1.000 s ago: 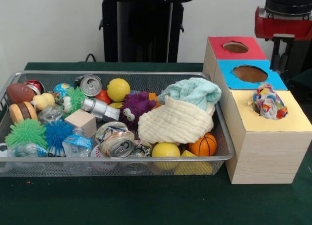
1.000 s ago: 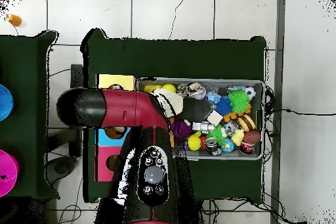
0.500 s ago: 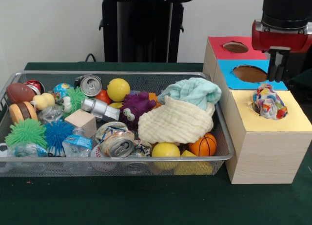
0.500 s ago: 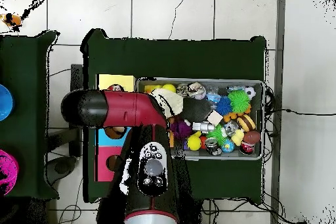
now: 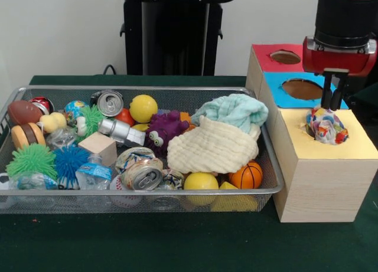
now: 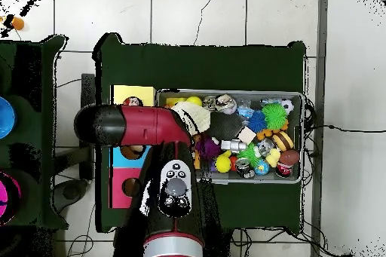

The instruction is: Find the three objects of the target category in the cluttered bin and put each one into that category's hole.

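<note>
A multicoloured cloth [image 5: 323, 124] is bunched up in the hole of the box's yellow section [image 5: 354, 147], and part of it stands out above the top. My gripper [image 5: 331, 108] hangs just over the cloth's back edge; its fingers are close together with nothing between them. In the wire bin [image 5: 142, 193], a teal cloth [image 5: 231, 110] lies on a cream cloth [image 5: 212, 147] at the right end. In the overhead view the red arm [image 6: 143, 124] hides the gripper and the middle part of the box.
The box's blue hole [image 5: 302, 88] and red hole [image 5: 285, 57] lie behind the yellow section. The bin also holds cans, balls, spiky toys, a wooden block [image 5: 97, 147], a purple plush [image 5: 165, 130] and a crushed bottle [image 5: 94, 173]. Green cloth covers the table [image 5: 177, 242].
The gripper has moved straight down to just above the multicoloured cloth. The cloth and the bin's contents have stayed put.
</note>
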Robot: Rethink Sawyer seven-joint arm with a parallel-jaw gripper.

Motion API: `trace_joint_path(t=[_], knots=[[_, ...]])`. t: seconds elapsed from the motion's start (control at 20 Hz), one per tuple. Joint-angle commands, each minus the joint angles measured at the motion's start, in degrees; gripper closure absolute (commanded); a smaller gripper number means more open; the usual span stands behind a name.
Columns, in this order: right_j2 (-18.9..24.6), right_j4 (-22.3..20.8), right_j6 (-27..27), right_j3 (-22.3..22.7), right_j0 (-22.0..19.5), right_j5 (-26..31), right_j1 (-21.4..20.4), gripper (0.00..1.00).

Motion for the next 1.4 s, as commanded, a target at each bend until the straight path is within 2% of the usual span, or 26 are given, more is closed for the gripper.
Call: trace_joint_path(t=[0.05,0.75,1.15,1.4], knots=[[2.0,-3.3,4.6,2.9,-1.0,-4.0,4.4,1.0],[1.8,-3.8,5.4,3.0,-0.7,-8.6,4.3,1.0],[0.2,-4.7,5.9,-0.5,0.1,-13.9,10.3,1.0],[-1.2,-4.5,5.4,-2.8,0.8,-14.7,13.5,1.0]])
